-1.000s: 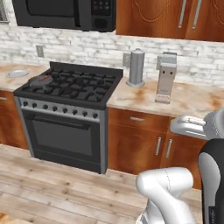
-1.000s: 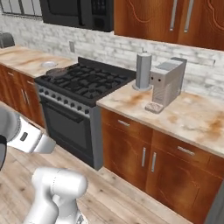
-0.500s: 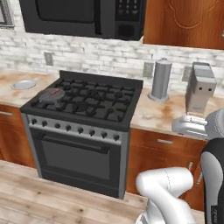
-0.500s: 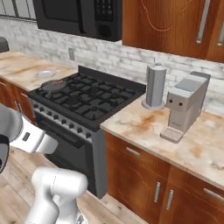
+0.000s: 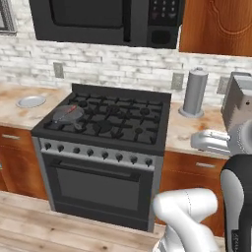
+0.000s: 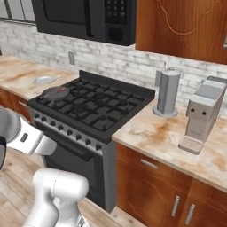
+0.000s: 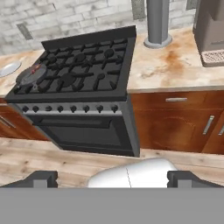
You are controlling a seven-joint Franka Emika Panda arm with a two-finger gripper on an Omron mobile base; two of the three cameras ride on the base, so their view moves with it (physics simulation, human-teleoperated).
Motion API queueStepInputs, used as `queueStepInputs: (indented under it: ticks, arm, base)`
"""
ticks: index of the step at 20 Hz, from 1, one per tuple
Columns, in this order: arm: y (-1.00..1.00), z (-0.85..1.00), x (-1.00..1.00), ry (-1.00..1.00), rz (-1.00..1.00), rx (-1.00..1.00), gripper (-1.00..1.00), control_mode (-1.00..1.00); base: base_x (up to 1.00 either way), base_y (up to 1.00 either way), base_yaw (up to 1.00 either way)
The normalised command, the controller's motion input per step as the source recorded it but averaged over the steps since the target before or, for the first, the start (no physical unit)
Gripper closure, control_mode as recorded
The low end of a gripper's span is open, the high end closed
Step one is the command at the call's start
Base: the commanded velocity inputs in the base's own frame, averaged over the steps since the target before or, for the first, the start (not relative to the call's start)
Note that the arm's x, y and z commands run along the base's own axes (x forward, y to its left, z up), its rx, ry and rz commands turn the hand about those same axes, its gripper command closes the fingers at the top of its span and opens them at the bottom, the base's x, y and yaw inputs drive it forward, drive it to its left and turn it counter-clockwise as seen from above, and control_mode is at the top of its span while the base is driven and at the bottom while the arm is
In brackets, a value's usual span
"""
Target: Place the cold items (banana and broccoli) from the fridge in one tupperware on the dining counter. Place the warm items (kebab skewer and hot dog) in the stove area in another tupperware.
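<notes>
I log the stove [image 5: 106, 142] as matt black metal, the cabinets [image 6: 159, 190] as glossy reddish wood. I note the counter [image 7: 170, 65] as polished mottled stone, the canister [image 6: 168, 92] as brushed grey metal, the wall [image 5: 108, 64] as rough pale brick.

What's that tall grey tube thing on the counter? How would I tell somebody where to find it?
Start at the black stove under the microwave and move to the marble counter on its right. The tall grey cylinder stands upright there near the brick wall, on a round base. Its neighbour further right, the coffee machine, is boxy, while the cylinder is round and plain.
</notes>
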Motion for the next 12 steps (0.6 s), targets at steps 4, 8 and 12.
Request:
queueStepInputs:
  ticks: [4,8,12]
  arm:
    - [0.0,0.0,0.0,0.0,0.0,0.0,-1.0,1.0]
    - [0.0,0.0,0.0,0.0,0.0,0.0,-1.0,1.0]
    - [0.0,0.0,0.0,0.0,0.0,0.0,-1.0,1.0]
  base:
    - [0.63,0.79,-0.31]
    - [1.0,-0.23,-0.01]
    - [0.67,0.56,-0.31]
